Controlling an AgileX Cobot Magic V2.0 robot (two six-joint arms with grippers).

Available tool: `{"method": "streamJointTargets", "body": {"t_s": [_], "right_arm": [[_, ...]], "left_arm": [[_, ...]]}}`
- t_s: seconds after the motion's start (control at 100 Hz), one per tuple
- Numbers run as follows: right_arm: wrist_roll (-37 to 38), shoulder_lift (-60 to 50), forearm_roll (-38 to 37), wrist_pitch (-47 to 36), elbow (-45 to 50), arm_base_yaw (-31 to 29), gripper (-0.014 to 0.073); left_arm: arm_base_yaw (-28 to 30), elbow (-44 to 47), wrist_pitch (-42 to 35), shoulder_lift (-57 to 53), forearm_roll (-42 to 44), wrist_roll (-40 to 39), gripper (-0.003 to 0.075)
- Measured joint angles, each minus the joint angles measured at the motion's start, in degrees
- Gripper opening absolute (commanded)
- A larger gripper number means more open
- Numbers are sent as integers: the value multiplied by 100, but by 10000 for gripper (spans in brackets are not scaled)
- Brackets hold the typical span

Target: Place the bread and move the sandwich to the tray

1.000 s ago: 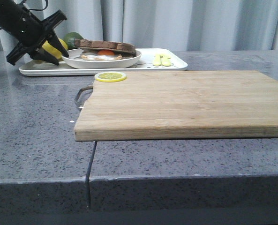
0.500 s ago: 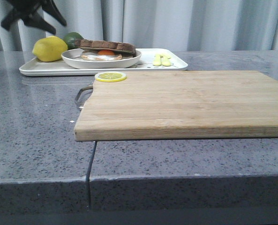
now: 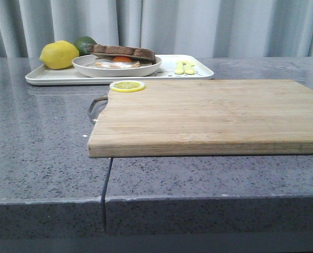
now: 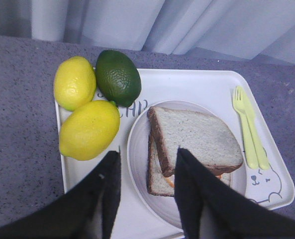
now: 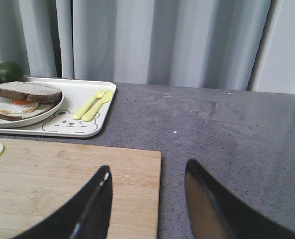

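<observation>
The sandwich [image 3: 122, 52] sits on its round white plate [image 3: 116, 67] on the white tray [image 3: 50, 78] at the back left. The bread [image 4: 194, 139] lies as the top slice over the egg, a little askew. In the left wrist view my left gripper [image 4: 148, 153] hangs open and empty above the plate [image 4: 137, 154] and tray [image 4: 187, 84]. My right gripper [image 5: 147, 167] is open and empty over the right end of the wooden cutting board [image 5: 62, 179]; the sandwich [image 5: 23, 97] and tray [image 5: 87, 133] show beyond it. Neither gripper shows in the front view.
Two lemons [image 4: 90, 129] and a green lime [image 4: 118, 77] share the tray with a pale green fork and spoon [image 4: 249, 127]. A lemon slice [image 3: 127, 86] lies on the cutting board [image 3: 209, 116], which fills the middle of the grey counter. Curtains hang behind.
My left arm, which was by the plate and lemon at the tray's left, has risen up and out of the front view. The sandwich and plate stay on the tray.
</observation>
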Motion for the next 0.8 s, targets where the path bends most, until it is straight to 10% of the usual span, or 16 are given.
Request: {"method": "streamJointTargets", "body": {"t_s": [0.43,0.8], "right_arm": [[0,0,0,0,0,0,353],[0,0,0,0,0,0,353]], "left_arm": [[0,557,153,-1500,575,62,243],[0,4510,-1718,-4246,650,284,243]]}}
